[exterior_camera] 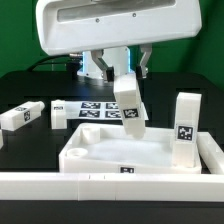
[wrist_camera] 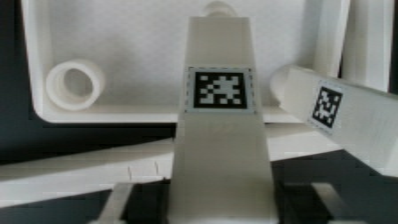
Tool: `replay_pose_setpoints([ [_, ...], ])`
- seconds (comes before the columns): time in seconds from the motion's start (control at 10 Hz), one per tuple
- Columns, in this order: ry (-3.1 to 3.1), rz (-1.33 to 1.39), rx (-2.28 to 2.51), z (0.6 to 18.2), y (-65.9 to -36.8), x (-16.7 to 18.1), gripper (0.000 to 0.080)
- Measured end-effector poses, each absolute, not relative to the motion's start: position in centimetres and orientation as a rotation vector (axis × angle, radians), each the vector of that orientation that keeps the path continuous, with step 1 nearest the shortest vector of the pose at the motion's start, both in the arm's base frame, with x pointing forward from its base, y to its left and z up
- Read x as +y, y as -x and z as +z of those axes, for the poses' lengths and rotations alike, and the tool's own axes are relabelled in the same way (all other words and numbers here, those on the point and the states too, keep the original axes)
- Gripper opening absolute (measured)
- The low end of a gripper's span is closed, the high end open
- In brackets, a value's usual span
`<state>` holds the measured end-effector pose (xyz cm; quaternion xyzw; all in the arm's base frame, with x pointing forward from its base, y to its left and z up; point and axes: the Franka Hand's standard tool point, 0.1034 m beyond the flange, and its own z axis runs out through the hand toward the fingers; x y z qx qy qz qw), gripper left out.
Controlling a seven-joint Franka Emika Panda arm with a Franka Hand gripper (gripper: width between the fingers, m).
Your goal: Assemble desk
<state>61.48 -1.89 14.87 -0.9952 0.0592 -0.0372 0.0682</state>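
Observation:
My gripper (exterior_camera: 124, 80) is shut on a white block leg (exterior_camera: 128, 108), which hangs slightly tilted over the desk top (exterior_camera: 100, 152), a white tray with a raised rim. The leg's lower end is near the tray's inside; I cannot tell whether they touch. A second leg (exterior_camera: 185, 126) stands upright at the tray's corner on the exterior view's right. In the wrist view the held leg (wrist_camera: 221, 120) fills the middle between my dark fingers (wrist_camera: 150, 198), its tag facing the camera. A round corner socket (wrist_camera: 75, 82) of the desk top (wrist_camera: 151, 45) lies beyond, and the upright leg (wrist_camera: 342, 108) is at the right.
Two more legs (exterior_camera: 22, 116) (exterior_camera: 58, 112) lie on the black table at the exterior view's left. The marker board (exterior_camera: 98, 110) lies behind the tray. A low white border wall (exterior_camera: 110, 184) runs along the front.

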Motion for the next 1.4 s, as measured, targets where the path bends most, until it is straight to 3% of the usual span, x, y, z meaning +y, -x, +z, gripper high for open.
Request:
replay_pose_setpoints([
  [0.4,3.021,-0.5,0.163,17.6,-62.9,-4.3,0.0284],
  [0.8,3.03,-0.54,0.154,17.2,-62.6,-4.4,0.0284],
  [1.2,3.079,-0.625,0.066,17.6,-60.4,-8.2,0.0285],
  [1.4,3.083,-0.664,0.072,17.5,-60.5,-8.5,0.0285],
])
